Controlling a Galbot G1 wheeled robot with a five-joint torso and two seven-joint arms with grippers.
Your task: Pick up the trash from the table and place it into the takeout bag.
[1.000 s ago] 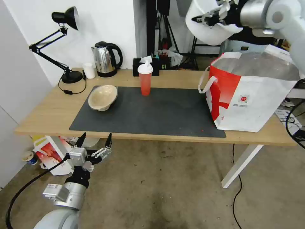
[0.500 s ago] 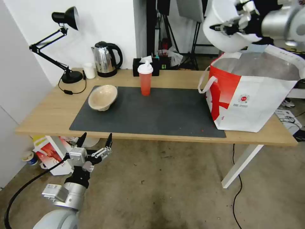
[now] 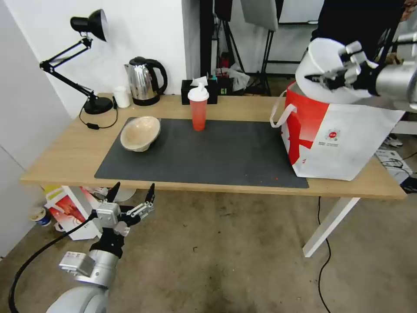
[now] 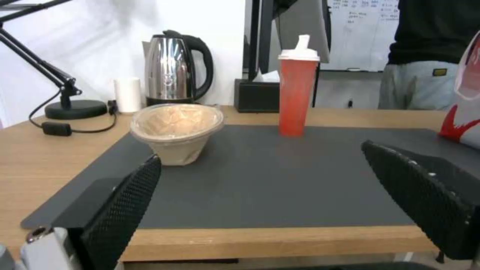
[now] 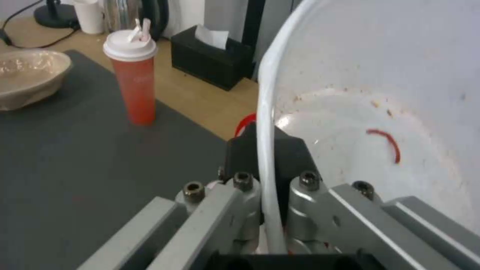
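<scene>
My right gripper (image 3: 313,78) is shut on the rim of the big white plastic bowl (image 3: 323,61), holding it tilted just above the open top of the takeout bag (image 3: 343,134) at the table's right end. In the right wrist view its fingers (image 5: 287,157) pinch the bowl's wall (image 5: 380,93), which has red sauce marks inside. The red cup with a white lid (image 3: 198,108) stands at the back of the dark mat (image 3: 217,156). The beige pulp bowl (image 3: 140,132) rests tilted at the mat's left end. My left gripper (image 3: 131,194) is held open in front of the table's front edge.
A black desk lamp (image 3: 89,26), a steel kettle (image 3: 143,80), a small white cup (image 3: 122,96) and a black tissue box (image 3: 197,89) line the back of the table (image 3: 65,152). A red-and-white box (image 3: 69,211) lies on the floor. A person in dark clothes stands behind the bag.
My right gripper has carried the white bowl rightward and down, from high above the table to just over the bag's opening. The left arm has stayed put.
</scene>
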